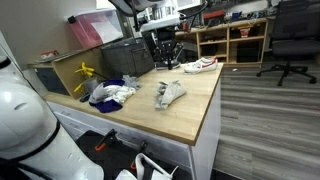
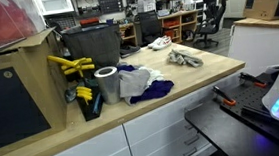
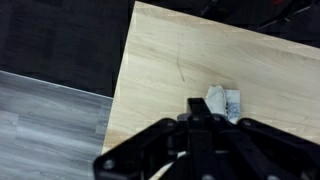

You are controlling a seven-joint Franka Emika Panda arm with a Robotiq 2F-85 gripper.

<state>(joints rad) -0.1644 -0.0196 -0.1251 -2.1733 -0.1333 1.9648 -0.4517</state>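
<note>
My gripper [image 1: 165, 55] hangs above the wooden table [image 1: 190, 110], with its fingers together and nothing between them. In the wrist view the black fingers [image 3: 197, 108] meet just in front of a pale folded cloth [image 3: 223, 101] lying on the tabletop. A grey folded cloth [image 1: 168, 93] lies mid-table and also shows in an exterior view [image 2: 186, 56]. A white and red item [image 1: 200, 65] lies beyond it. The gripper touches neither.
A pile of white and blue clothes [image 1: 112, 92] lies at the table's other side [image 2: 140, 85], beside a silver roll [image 2: 107, 84] and yellow tools [image 2: 70, 65]. A black bin [image 2: 92, 42] stands behind. An office chair [image 1: 290, 40] is on the grey floor.
</note>
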